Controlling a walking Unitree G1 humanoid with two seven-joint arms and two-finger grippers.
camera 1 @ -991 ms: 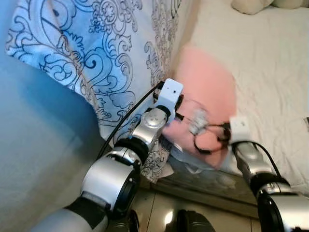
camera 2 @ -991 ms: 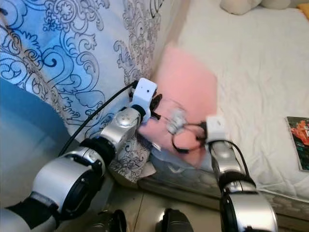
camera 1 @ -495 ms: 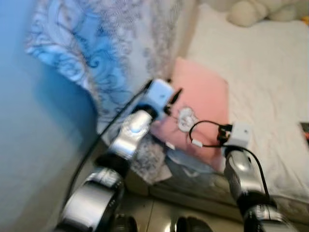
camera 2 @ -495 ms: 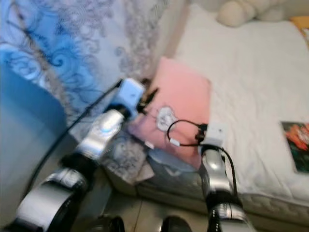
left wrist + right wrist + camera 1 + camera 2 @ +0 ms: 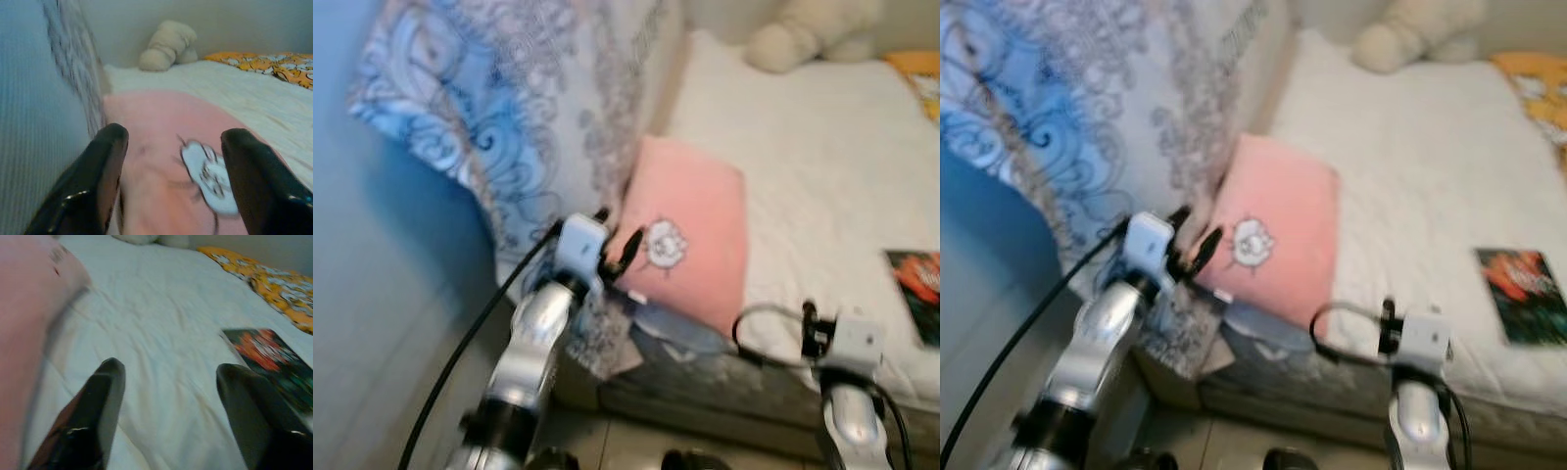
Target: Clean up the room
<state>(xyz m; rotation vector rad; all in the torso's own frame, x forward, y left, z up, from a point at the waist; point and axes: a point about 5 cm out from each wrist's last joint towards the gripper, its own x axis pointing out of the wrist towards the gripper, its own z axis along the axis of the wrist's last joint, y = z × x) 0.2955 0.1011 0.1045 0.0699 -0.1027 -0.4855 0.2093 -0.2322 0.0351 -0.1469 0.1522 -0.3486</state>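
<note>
A pink pillow [image 5: 695,235] with a small white sheep picture lies on the near left corner of the white bed [image 5: 822,157], against a blue patterned cloth. My left gripper [image 5: 619,257] is open just short of the pillow's near left edge, not touching it; the left wrist view looks between its fingers [image 5: 98,176] at the pillow [image 5: 161,161]. My right gripper [image 5: 166,406] is open with nothing in it, low at the bed's near edge, right of the pillow [image 5: 29,303].
A blue and white patterned cloth [image 5: 489,117] hangs at the left. A cream plush toy [image 5: 813,34] sits at the bed's far end, beside an orange patterned blanket [image 5: 920,78]. A dark book [image 5: 915,279] lies on the bed's right side. Tiled floor lies below.
Both grippers have come off the pillow and drawn back toward me; the pillow now lies flat on the bed. The camera has tilted up, showing more of the bed.
</note>
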